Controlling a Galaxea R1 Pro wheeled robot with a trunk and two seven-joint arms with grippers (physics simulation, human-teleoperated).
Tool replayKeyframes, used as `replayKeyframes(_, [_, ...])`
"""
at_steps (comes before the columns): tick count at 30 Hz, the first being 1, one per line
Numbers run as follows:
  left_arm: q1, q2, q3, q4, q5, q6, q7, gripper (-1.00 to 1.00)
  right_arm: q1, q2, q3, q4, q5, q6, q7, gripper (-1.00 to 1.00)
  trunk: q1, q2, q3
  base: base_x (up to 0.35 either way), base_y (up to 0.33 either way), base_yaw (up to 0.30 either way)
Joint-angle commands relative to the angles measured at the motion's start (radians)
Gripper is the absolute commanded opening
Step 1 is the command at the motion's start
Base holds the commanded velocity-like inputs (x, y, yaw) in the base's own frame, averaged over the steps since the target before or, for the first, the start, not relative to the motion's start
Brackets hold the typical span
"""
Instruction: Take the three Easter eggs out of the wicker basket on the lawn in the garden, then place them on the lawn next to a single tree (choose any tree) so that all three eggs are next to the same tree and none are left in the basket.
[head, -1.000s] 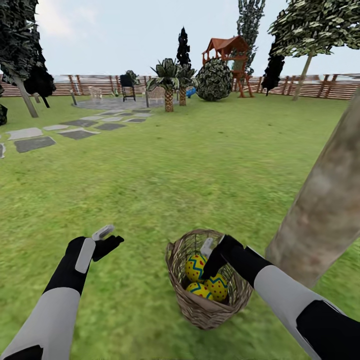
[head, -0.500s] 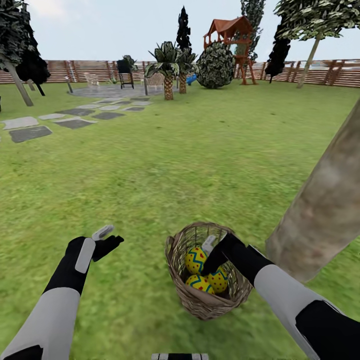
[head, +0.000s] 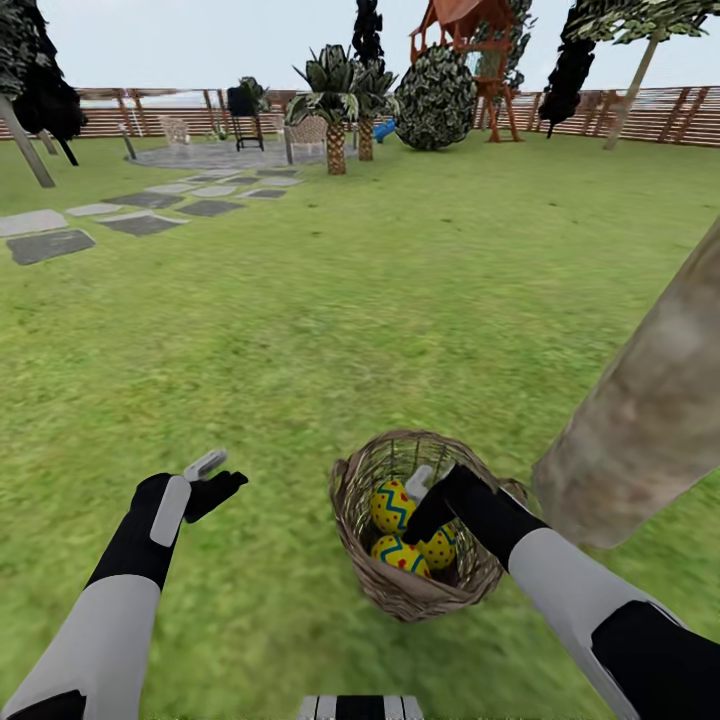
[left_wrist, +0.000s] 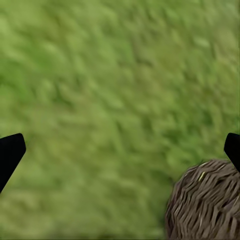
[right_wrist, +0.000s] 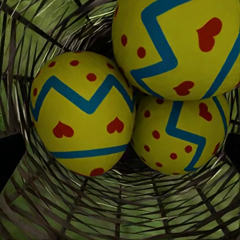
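Observation:
The wicker basket stands on the lawn just left of a thick pale tree trunk. Three yellow Easter eggs lie inside it: one at the top, one lower and one beside it. My right gripper reaches down into the basket, open, its fingers just above the eggs and holding nothing. My left gripper hovers open over bare grass to the left of the basket.
Grey stepping stones lead to a patio with chairs at the back left. Short palms, a round bush, a playset and the slat fence stand far behind. Open grass lies ahead and to the left.
The whole view has tipped downward, so the camera moved. My right gripper sits a little deeper in the basket relative to its rim. The eggs lie as before.

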Motion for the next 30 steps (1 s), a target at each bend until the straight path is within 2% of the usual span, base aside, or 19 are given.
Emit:
replayKeyframes(1, [0.0,0.0,0.001,-0.001,0.011,0.004,0.008,1.0,-0.002,-0.001,-0.02,-0.003,0.011,0.0,0.008,1.0,0.0,-0.001,-0.005,0.0,0.0,0.0])
replayKeyframes(7, [-0.001,0.0,0.001,-0.001,0.011,0.004,0.008,1.0,-0.004,0.001,-0.059,-0.003,0.012,0.002,0.008,1.0,0.003,-0.002,-0.028,0.0,0.0,0.0])
replayKeyframes(30, [0.0,0.0,0.001,-0.001,0.011,0.004,0.008,1.0,-0.023,-0.001,-0.062,-0.021,0.012,0.0,0.018,1.0,0.013,-0.007,-0.117,0.0,0.0,0.0])
